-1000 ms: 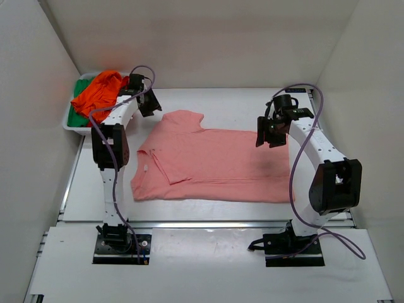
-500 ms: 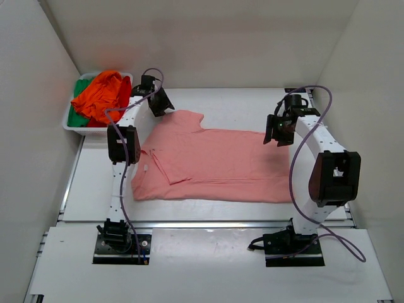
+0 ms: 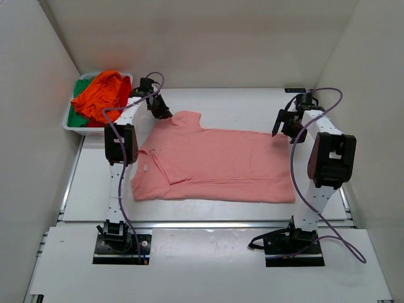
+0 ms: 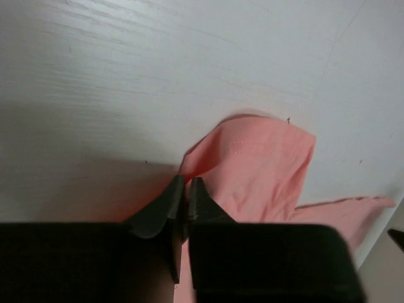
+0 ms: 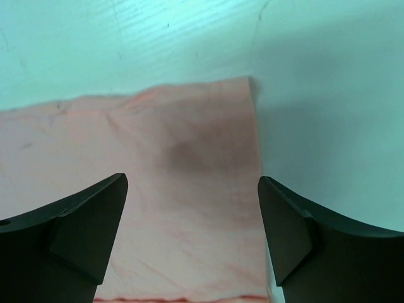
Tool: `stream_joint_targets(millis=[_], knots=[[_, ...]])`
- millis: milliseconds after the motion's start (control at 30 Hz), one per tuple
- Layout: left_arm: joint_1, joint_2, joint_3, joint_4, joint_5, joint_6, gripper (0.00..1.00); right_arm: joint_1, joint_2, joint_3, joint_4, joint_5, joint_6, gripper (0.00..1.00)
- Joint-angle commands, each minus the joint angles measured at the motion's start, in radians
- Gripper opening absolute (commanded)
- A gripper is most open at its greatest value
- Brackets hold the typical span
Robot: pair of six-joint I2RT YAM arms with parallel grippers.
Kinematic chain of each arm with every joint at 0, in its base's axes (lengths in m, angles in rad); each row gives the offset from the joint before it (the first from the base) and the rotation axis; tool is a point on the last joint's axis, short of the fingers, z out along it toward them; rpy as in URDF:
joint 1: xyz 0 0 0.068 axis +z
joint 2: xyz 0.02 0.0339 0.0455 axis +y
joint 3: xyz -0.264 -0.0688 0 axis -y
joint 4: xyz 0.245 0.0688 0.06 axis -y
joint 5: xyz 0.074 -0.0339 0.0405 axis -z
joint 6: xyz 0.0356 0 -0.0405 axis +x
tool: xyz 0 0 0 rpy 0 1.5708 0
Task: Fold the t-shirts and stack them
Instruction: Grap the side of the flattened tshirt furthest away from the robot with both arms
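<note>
Beginning only: salmon-pink shirt (image 3: 214,167) lies spread, left hand (image 4: 185,189) clamped on its sleeve (image 4: 265,158), right hand (image 5: 189,196) apart, other shirts (image 3: 100,95) heaped unfolded.

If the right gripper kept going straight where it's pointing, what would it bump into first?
Most likely the pink shirt. The right gripper has its jaws open and points down at the shirt's corner, with the white table just past the edge. Its height above the cloth is unclear.
</note>
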Motion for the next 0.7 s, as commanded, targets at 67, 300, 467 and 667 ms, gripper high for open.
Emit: stream_joint_targets(millis=[67,300,467,667], knots=[[0.000,-0.028,0.017,-0.001,0.076,0.017,0.00,0.006,0.074,0.088,0.058,0.007,0.050,0.82],[-0.006,-0.071,-0.075,0.073,0.128,0.003,0.00,0.023,0.200,0.206,0.000,0.123,0.087,0.80],[0.001,-0.131,-0.156,0.190,0.194,-0.017,0.00,0.025,0.275,0.308,-0.055,0.102,0.067,0.25],[0.024,-0.278,-0.306,0.368,0.223,-0.057,0.00,0.040,0.271,0.352,-0.065,0.107,0.027,0.00]])
